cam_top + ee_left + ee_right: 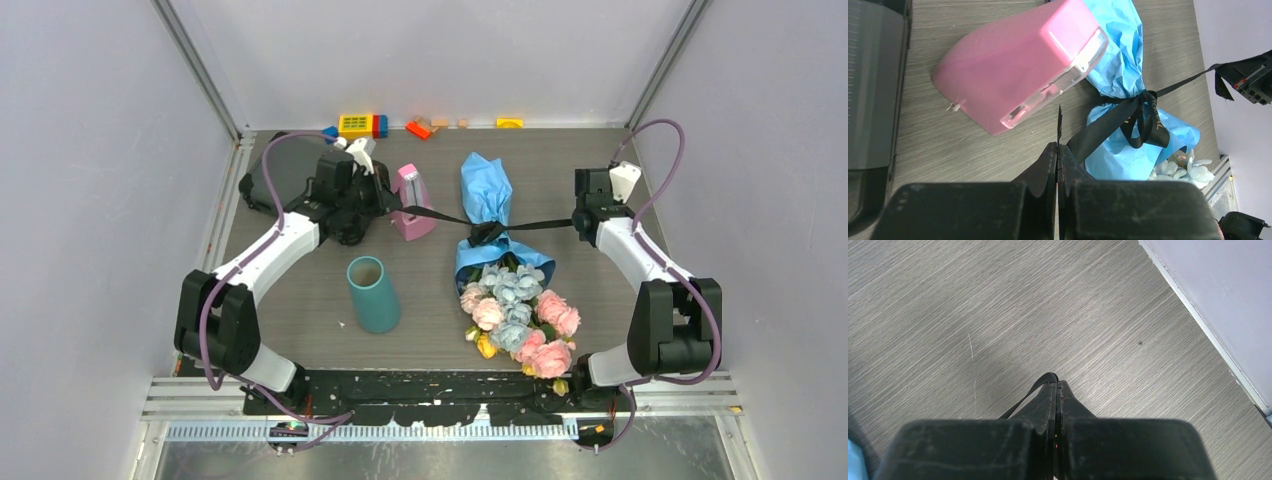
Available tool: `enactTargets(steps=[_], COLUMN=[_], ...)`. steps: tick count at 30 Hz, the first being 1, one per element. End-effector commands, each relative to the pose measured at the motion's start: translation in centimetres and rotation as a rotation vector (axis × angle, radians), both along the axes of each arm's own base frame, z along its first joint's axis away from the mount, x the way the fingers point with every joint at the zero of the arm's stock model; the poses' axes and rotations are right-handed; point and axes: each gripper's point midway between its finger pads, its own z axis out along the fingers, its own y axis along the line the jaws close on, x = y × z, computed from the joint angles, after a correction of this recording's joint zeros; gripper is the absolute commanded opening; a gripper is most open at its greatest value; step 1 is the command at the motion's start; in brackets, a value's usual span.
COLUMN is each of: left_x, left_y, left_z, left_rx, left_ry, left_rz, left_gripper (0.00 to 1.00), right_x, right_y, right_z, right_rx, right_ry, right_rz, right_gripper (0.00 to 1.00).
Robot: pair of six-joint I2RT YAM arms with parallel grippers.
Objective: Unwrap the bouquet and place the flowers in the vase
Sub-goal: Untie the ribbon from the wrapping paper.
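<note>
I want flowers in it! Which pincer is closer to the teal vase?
Left. The left pincer is just behind the vase; the right pincer is beyond the bouquet, far right.

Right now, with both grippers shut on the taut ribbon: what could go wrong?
1. The knot is still tied; more pull may tighten it or drag the bouquet.
2. The taut ribbon passes right by the metronome beside the left gripper and could tip it.
3. Little ribbon shows past the right gripper's tips; it may slip out.
</note>
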Motion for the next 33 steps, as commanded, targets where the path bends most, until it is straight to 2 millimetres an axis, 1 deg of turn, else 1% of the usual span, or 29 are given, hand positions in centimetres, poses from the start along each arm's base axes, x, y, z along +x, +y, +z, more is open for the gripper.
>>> enactTargets(steps=[1,4,7,15,33], left_x=[-0.3,-0.4,-0.5,-0.5,-0.2], left_y=[1.4,2.1,2.7,4.0,6.9], left_z=[1.4,1.2,1.1,1.6,1.3], left_rx=[0.003,0.009,0.014,-0.003,-0.015], left_ry=[-0.042,-0.031,-0.030,-0.026,0.004], left_rz=[0.009,0.023,0.031,0.050,0.090], left_gripper=[0.00,0.00,0.00,0.00,0.00], right_x=[-0.1,-0.2,-0.4,-1.0,-1.7], right_y=[-1.0,-1.1,-2.2,-3.6,-5.3], right_z=[1.5,1.4,1.2,1.0,0.2], right_rx=[0.000,-0.002,-0.005,-0.053,-0.087], right_ry=[-0.072,-0.070,-0.065,-0.042,-0.011], right_rz=[-0.058,-0.063,-0.096,-0.145,-0.199], right_gripper=[0.00,0.00,0.00,0.00,0.00])
